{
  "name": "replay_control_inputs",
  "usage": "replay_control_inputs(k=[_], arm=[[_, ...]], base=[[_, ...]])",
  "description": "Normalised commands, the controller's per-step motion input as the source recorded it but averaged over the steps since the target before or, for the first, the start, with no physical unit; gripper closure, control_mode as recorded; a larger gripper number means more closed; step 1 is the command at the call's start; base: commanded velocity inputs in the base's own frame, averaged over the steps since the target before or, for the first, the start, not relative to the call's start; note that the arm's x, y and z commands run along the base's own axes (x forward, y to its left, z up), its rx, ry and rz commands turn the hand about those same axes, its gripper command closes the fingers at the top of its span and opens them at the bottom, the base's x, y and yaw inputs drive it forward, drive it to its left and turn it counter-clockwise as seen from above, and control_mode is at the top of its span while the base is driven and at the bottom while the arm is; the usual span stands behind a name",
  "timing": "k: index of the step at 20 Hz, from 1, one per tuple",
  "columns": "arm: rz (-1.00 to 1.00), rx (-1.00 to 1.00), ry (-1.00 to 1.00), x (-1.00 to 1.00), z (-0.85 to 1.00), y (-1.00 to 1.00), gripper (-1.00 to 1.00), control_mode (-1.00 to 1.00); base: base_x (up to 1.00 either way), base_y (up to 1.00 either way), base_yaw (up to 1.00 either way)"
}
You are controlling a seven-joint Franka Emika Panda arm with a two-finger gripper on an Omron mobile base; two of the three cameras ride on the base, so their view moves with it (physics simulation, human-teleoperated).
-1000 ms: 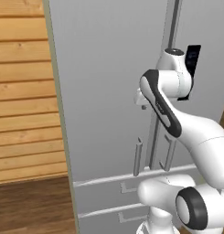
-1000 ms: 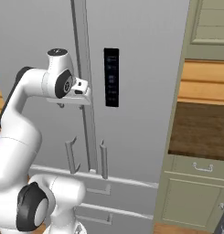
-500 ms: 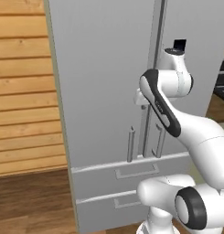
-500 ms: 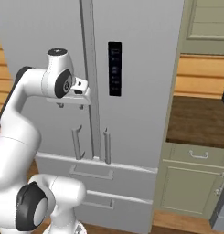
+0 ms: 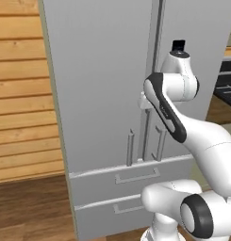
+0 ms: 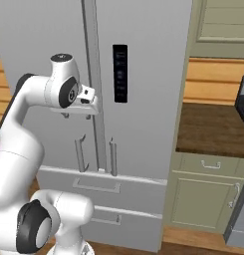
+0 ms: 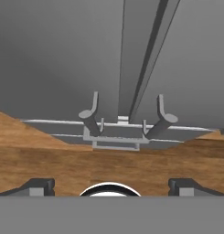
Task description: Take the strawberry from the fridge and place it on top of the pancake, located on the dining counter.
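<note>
The fridge (image 5: 103,70) stands shut in front of me, tall and light grey (image 6: 143,124). Its two bar handles (image 5: 130,148) end just above the upper drawer (image 6: 96,185). My gripper (image 6: 76,116) hangs open close in front of the door seam, at mid height, holding nothing. The hand view looks down the doors (image 7: 54,55) to the handle ends (image 7: 91,114) and the wood floor, with the fingertips (image 7: 38,186) spread wide. The strawberry is hidden behind the doors. The pancake and the dining counter are out of view.
A wood plank wall (image 5: 18,94) runs left of the fridge. To its right stands a brown-topped counter (image 6: 213,127) on pale green cabinets (image 6: 203,199), with a dark appliance (image 6: 243,99) at the edge. A black control panel (image 6: 120,73) sits on the right door.
The whole picture has shifted, so the base has driven; the fridge now sits a little differently in both base views. The arm keeps its pose and the doors stay shut.
</note>
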Motion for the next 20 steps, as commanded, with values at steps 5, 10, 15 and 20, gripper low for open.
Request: replay_control_inputs(k=[5,10,15,20], arm=[[0.00,0.00,0.00,0.00,0.00,0.00,-1.00,1.00],[0.00,0.00,0.00,0.00,0.00,0.00,-1.00,1.00],[0.00,0.00,0.00,0.00,0.00,0.00,-1.00,1.00],[0.00,0.00,0.00,0.00,0.00,0.00,-1.00,1.00]], base=[[-0.01,-0.32,0.00],[-0.04,-0.13,0.01],[0.00,-0.42,0.05],[-0.10,-0.04,0.00]])
